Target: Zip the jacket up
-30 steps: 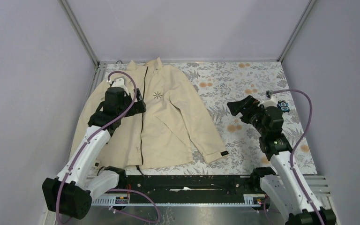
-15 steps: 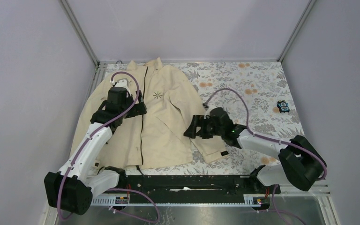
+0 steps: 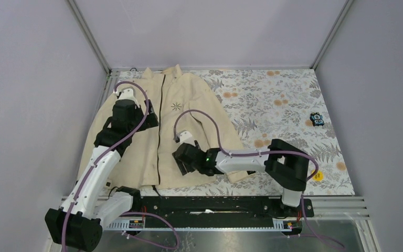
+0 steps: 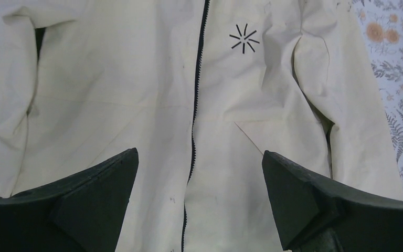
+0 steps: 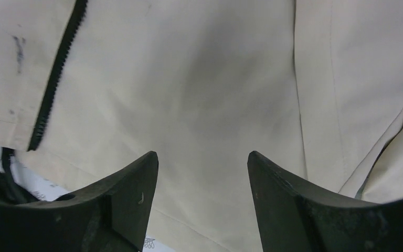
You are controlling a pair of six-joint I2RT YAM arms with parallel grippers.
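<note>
The cream jacket (image 3: 189, 131) lies flat on the table's left half, collar at the far edge, dark zipper (image 3: 160, 136) running down its front and a starburst logo (image 3: 176, 106) on the chest. My left gripper (image 3: 148, 122) is open and empty above the jacket's upper front; in the left wrist view the zipper (image 4: 194, 121) runs between its jaws and the logo (image 4: 244, 39) shows beyond. My right gripper (image 3: 179, 161) is open and empty low over the right front panel near the hem; the right wrist view shows the zipper's lower end (image 5: 52, 84) to the left of its jaws.
A floral cloth (image 3: 283, 105) covers the table. A small black object (image 3: 316, 119) lies at the right. A black rail (image 3: 210, 205) runs along the near edge. Grey walls close in the left, back and right sides.
My right arm has swung from the table's right side leftward onto the jacket's lower front. My left gripper has shifted slightly back and left.
</note>
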